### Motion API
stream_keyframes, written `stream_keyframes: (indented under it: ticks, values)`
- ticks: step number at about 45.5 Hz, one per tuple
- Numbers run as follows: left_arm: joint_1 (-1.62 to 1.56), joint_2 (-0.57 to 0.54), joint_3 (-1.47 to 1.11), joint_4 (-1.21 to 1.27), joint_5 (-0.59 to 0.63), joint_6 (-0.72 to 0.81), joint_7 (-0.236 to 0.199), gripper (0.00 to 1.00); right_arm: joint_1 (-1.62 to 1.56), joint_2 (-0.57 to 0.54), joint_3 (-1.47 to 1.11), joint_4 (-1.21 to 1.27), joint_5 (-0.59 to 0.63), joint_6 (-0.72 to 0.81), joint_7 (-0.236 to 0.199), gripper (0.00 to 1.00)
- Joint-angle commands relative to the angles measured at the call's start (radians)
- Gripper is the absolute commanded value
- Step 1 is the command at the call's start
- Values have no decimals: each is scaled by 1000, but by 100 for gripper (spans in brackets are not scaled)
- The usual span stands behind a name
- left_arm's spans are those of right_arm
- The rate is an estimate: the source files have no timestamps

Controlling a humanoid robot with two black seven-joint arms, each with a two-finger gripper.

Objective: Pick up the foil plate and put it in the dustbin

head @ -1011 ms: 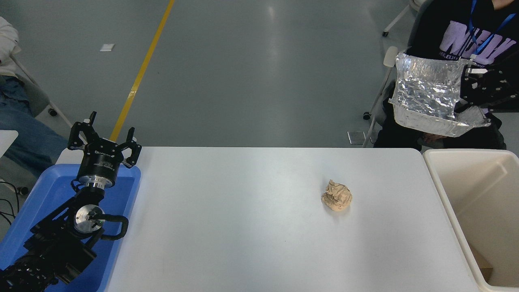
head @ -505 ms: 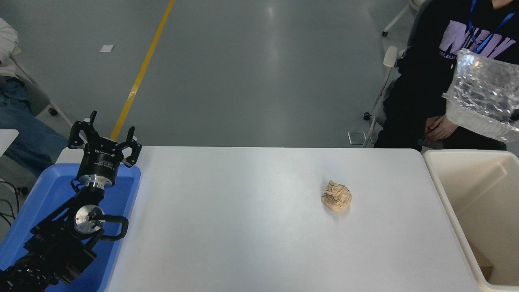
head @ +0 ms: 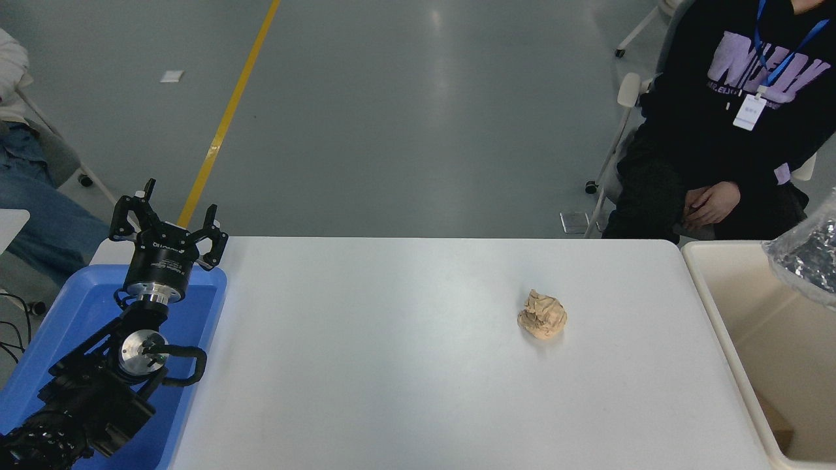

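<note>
White table [head: 405, 365] is carrying a crumpled tan paper ball [head: 542, 314], lying alone well to the right of the parked left gripper [head: 168, 230]. Blue tray [head: 196, 307] is sitting directly under that gripper, at the table's left edge.
</note>
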Motion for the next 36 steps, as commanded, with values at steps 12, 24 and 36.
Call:
stream_keyframes:
  ticks: [12,24,36]
  values:
    - [1,0,0,0,-1,0,1,99,-521,305,346,-559,2,-166,1,0]
    - [-1,0,0,0,0,0,-1,99,-635,404,356,-700,2,-261,4,0]
    - [-1,0,0,0,0,0,1,99,-639,405,347,-705,2,-296,2,0]
